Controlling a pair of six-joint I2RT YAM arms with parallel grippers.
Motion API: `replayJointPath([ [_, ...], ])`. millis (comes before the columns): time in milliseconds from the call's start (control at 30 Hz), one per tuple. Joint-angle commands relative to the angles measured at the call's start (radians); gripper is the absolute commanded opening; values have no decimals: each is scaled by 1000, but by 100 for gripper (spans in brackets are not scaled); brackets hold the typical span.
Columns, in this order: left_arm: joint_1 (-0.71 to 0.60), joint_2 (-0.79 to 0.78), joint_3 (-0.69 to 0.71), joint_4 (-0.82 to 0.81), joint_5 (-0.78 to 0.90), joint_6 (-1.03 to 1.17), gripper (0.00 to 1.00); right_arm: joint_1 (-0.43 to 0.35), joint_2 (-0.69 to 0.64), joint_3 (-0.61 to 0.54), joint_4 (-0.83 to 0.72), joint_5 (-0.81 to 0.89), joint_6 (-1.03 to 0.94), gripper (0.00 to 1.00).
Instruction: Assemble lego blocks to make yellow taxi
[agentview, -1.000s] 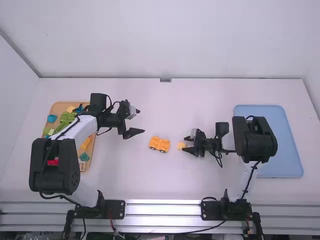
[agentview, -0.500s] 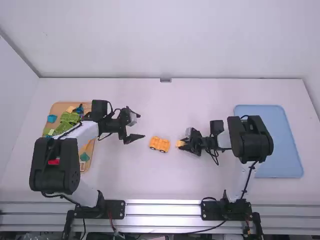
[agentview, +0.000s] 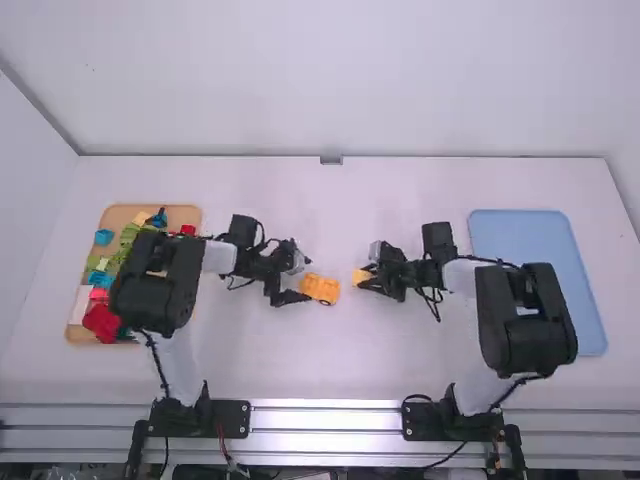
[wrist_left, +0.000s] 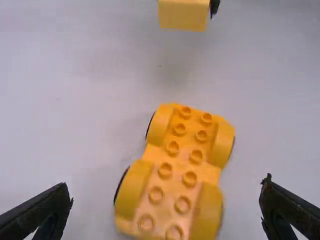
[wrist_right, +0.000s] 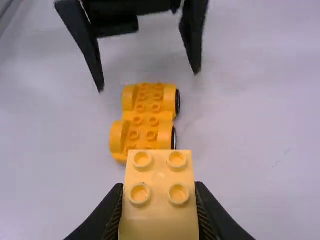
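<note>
At the left of the high view, the left arm (agentview: 178, 285) has swung inward from the wooden tray (agentview: 185, 213), which now shows more of its red bricks (agentview: 103, 322) near the lower edge. Its gripper (agentview: 306, 280) has come rightward and a little down the frame, and now stands at the left end of the orange-yellow wheeled base (agentview: 321, 289). The fingers are spread wide, one towards each side of the base, and are not gripping it. The base itself sits just left of the frame's centre, wheels down and studs up, where it was a second ago. Just right of it, and apart from it, the right gripper (wrist_right: 159, 192) is closed on a pale yellow block (wrist_right: 160, 222) with its studs facing up; over the same second, the block has shifted slightly up the frame. The blue tray (agentview: 540, 235) lies at the far right. For the taxi, this looks like a change from one arm working to two: the left probably means to steady the base while the right brings the block over as cab or roof. The next move likely calls for the left fingers to close squarely, since a lopsided squeeze could roll or twist the base before the studs line up.
</note>
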Motion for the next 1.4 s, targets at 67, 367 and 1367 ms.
replayJointPath([
  [67,-70,66,41,-10,-60,82,100,40,-48,11,-10,76,49,23],
  [367,-41,98,18,-8,-92,110,89,49,-48,11,-9,69,37,23],
  [1367,-141,97,-108,409,-222,-400,45,165,124,63,176,233,159,17],
])
